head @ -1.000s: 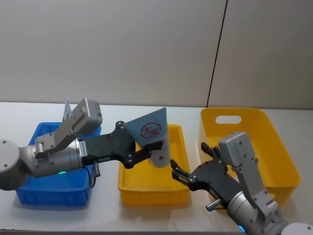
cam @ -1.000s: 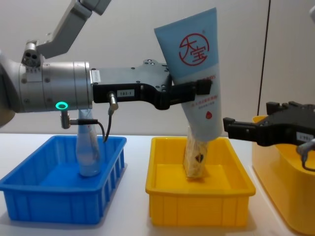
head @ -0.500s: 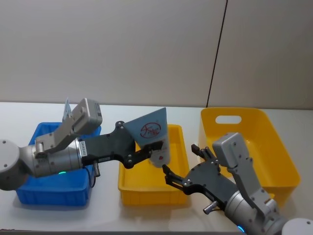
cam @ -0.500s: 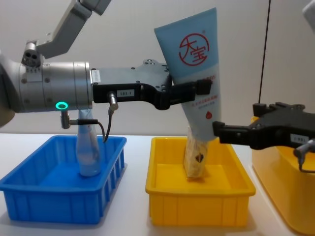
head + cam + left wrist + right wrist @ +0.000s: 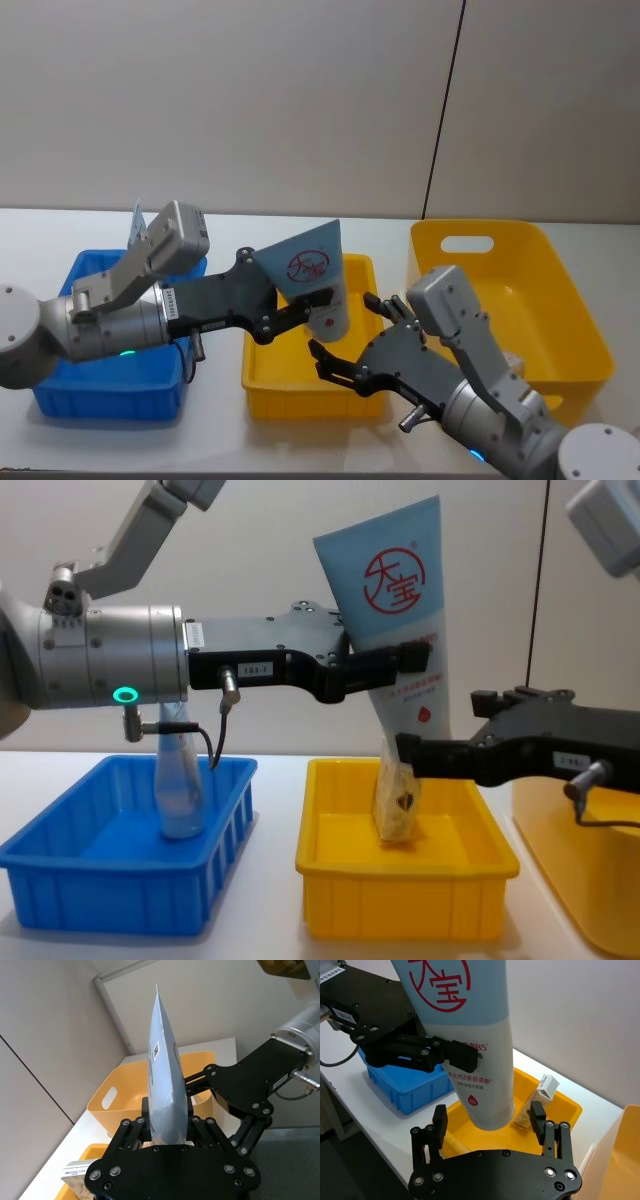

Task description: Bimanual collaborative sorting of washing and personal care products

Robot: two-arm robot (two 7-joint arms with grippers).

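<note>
2 end effectors: left end effector (image 5: pixel 385 670) clamped the pale-blue tube (image 5: pixel 392 610) upright over the yellow tray (image 5: pixel 405 905), probably for handover; right end effector (image 5: pixel 490 1116) spread wide around its cap end.

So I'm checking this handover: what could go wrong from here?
The right hand, open, straddles only the tube's rounded cap end, so its grip may slip. The left hand is shut on the tube; pulling early could crease it. A dropped tube would hit the carton in the yellow tray.
</note>
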